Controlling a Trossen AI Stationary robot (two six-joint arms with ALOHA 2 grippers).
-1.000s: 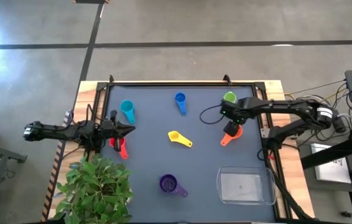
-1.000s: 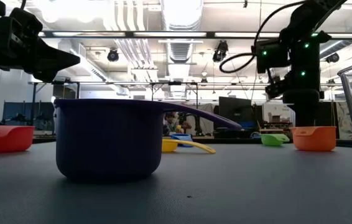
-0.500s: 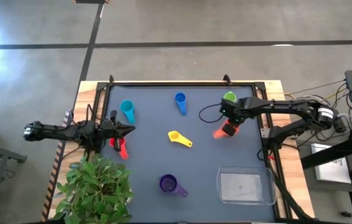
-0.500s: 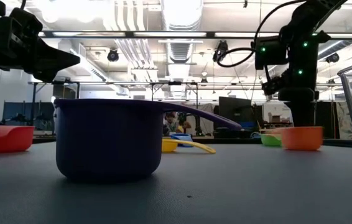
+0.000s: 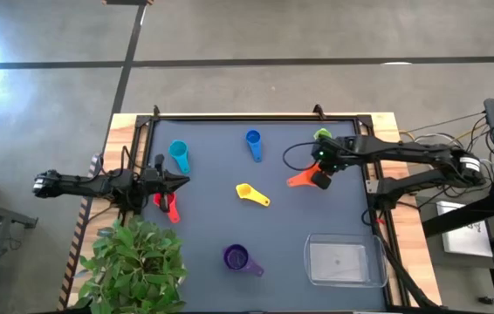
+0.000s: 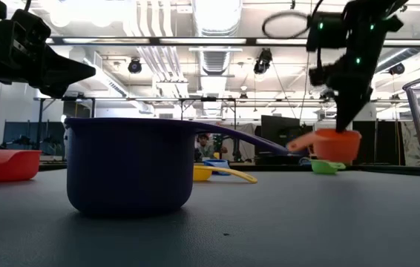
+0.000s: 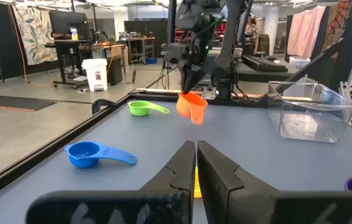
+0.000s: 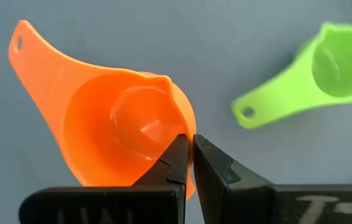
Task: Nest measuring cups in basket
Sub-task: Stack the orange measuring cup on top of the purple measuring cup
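No text, label, brand, number or sign can be read in any view. The cups carry no legible markings, and nothing in the room behind the bench shows readable lettering.
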